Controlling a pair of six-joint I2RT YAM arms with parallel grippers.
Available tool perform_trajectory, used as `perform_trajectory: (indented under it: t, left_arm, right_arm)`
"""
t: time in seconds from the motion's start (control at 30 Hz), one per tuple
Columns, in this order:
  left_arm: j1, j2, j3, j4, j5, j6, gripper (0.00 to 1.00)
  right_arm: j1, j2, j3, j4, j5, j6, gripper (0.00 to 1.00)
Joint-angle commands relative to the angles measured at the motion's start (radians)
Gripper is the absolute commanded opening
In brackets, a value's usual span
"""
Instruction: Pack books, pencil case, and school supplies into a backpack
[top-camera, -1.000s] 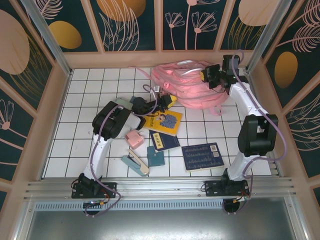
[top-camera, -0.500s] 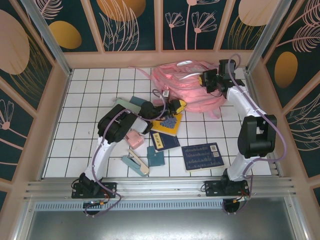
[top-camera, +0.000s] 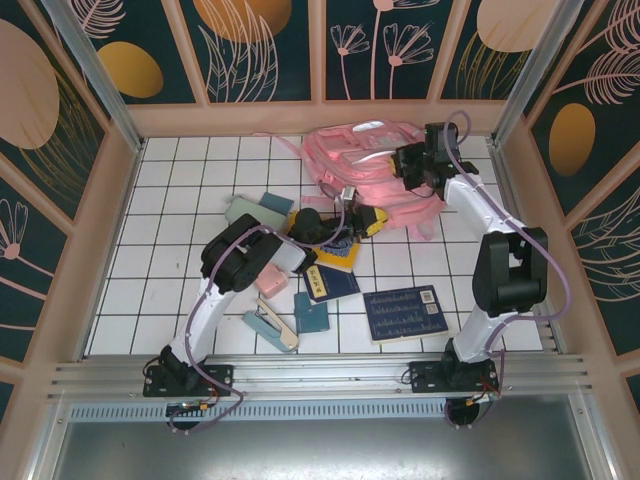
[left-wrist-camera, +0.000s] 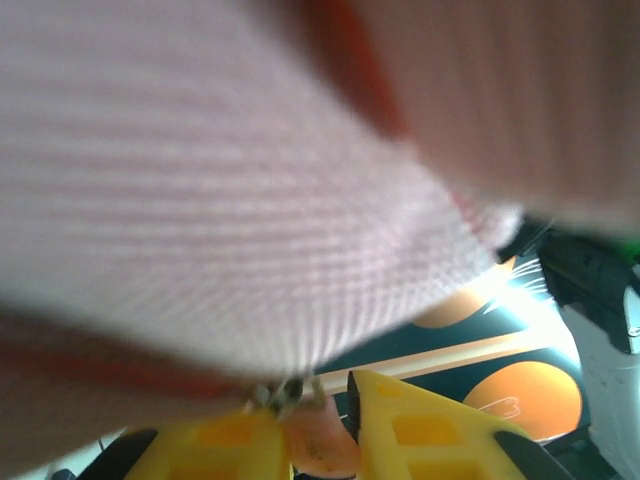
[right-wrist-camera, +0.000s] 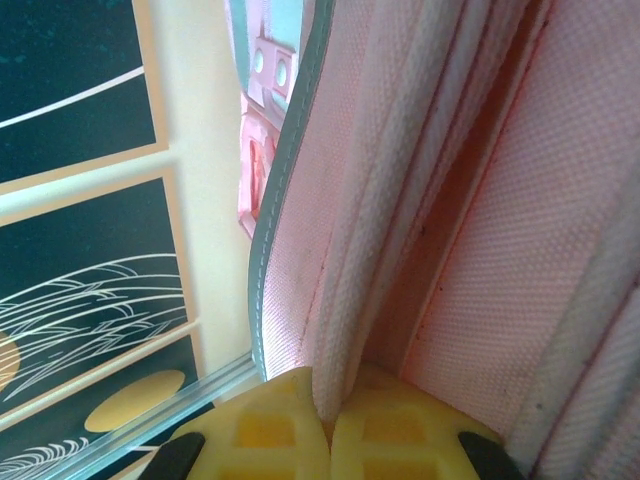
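Right, both arms are working at the backpack (top-camera: 345, 160), which lies slumped at the far side of the white tiled table (top-camera: 180, 190), a little right of centre. The right end effector (top-camera: 405, 160) sits on the bag's upper right part. Its wrist camera leaves no doubt: the two yellow fingers (right-wrist-camera: 270, 425) are closed tight on a fold of pink fabric, with a seam of the bag pinched between them.

Over to the left end effector (top-camera: 372, 222), stretched across to the bag's near edge. From its wrist camera the fabric is a blurred pink mass right up against the lens. Its yellow fingers (left-wrist-camera: 430, 440) stand slightly apart, with a small pink tab (left-wrist-camera: 322, 450) in the gap and a metal zip piece (left-wrist-camera: 285, 392) just above it. Whether they press on that tab or merely flank it I cannot tell, as the picture is too soft.

The rest is laid out on the table in front of the bag:
- The yellow book (top-camera: 338, 252) lies just below the backpack, partly under the left arm.
- The small navy book (top-camera: 330, 283) lies right at the yellow book's near edge.
- The large navy book (top-camera: 404, 313) lies apart to the right, closer to the arm bases.
- The pencil case (top-camera: 243, 209) lies just behind the left arm, with a teal square (top-camera: 273, 203) just beside it.
- The pink squarish piece (top-camera: 269, 280) lies close by the left arm's elbow.
- The second teal square (top-camera: 310, 312) lies just below the small navy book.
- The stapler-like tool (top-camera: 270, 328) lies nearest the front edge
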Motion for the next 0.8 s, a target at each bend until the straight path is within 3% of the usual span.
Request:
perform_trajectory:
  t: [0.0, 0.4, 0.5, 0.6, 0.67, 0.77]
  left_arm:
    - [-0.035, -0.058, 0.079, -0.085, 0.04, 0.094, 0.25]
    - [-0.061, 0.05, 0.279, -0.334, 0.043, 0.164, 0.36]
    - [-0.064, 0.02, 0.249, -0.379, 0.054, 0.195, 0.5]
    - [-0.059, -0.05, 0.196, -0.555, 0.056, 0.316, 0.66]
    - [-0.059, -0.093, 0.183, -0.743, 0.057, 0.446, 0.7]
    - [-0.06, -0.141, 0.14, -0.854, 0.077, 0.526, 0.73]
  right_arm:
    - [0.062, 0.052, 0.013, 0.121, -0.024, 0.01, 0.0]
    - [0.125, 0.092, 0.029, 0.115, -0.028, -0.004, 0.0]
    - [0.119, 0.092, 0.05, 0.066, -0.023, -0.039, 0.0]
    - [0.097, 0.066, 0.044, 0.005, -0.005, -0.095, 0.02]
    - [0.081, 0.043, 0.044, -0.042, 0.001, -0.146, 0.16]
    - [0.057, 0.007, 0.048, -0.111, 0.018, -0.237, 0.42]
